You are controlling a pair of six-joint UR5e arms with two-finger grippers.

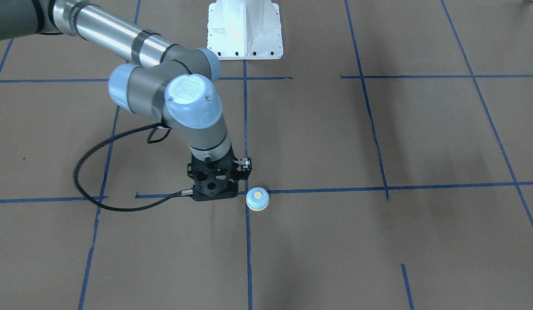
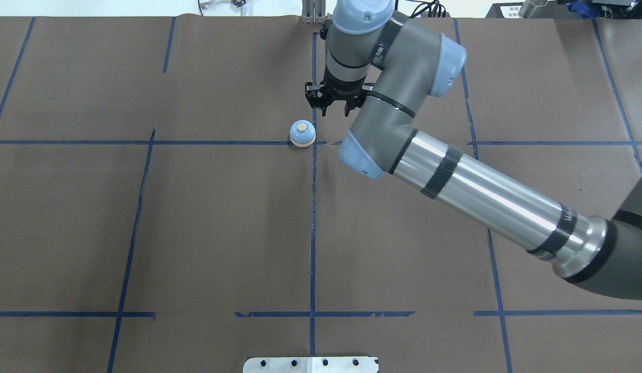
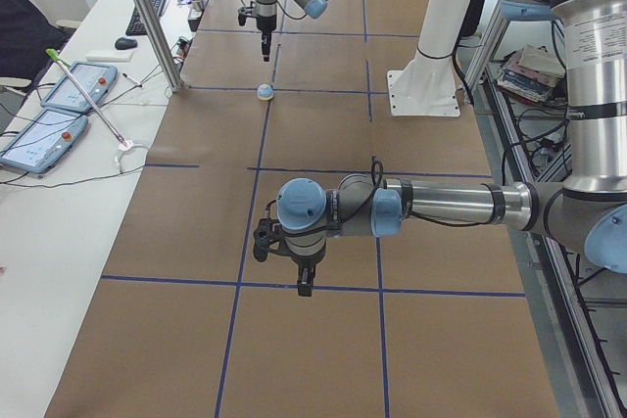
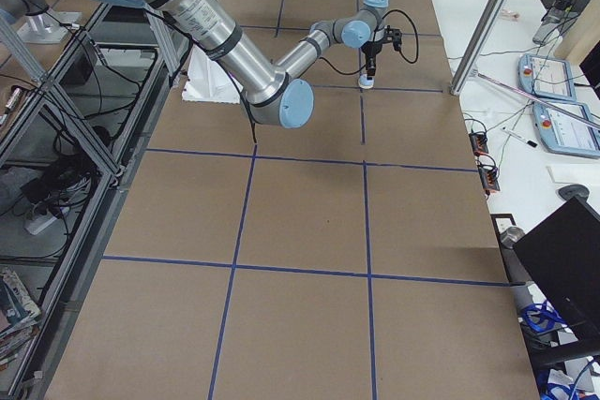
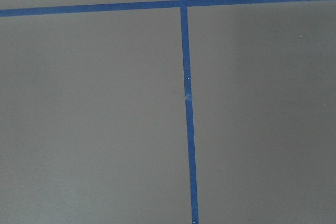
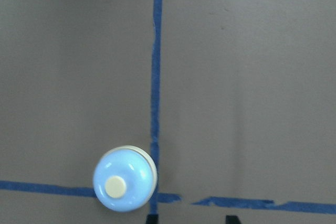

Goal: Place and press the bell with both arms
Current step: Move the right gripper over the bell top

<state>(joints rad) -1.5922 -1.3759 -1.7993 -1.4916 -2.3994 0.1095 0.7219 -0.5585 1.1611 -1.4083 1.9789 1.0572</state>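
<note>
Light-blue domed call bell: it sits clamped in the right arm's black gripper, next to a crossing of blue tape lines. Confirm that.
Not clamped: the light-blue domed call bell stands free on the brown table, beside the right arm's open black gripper, as the overhead exterior view shows. It is next to the blue tape crossing.

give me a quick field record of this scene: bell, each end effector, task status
bell: upright on the table, at a blue tape crossing, untouched
right end effector: open, pointing down, beside the bell, holding nothing
left end effector: far from the bell, over the table; open or shut cannot be told
status: bell on the table, nothing pressing it
</note>
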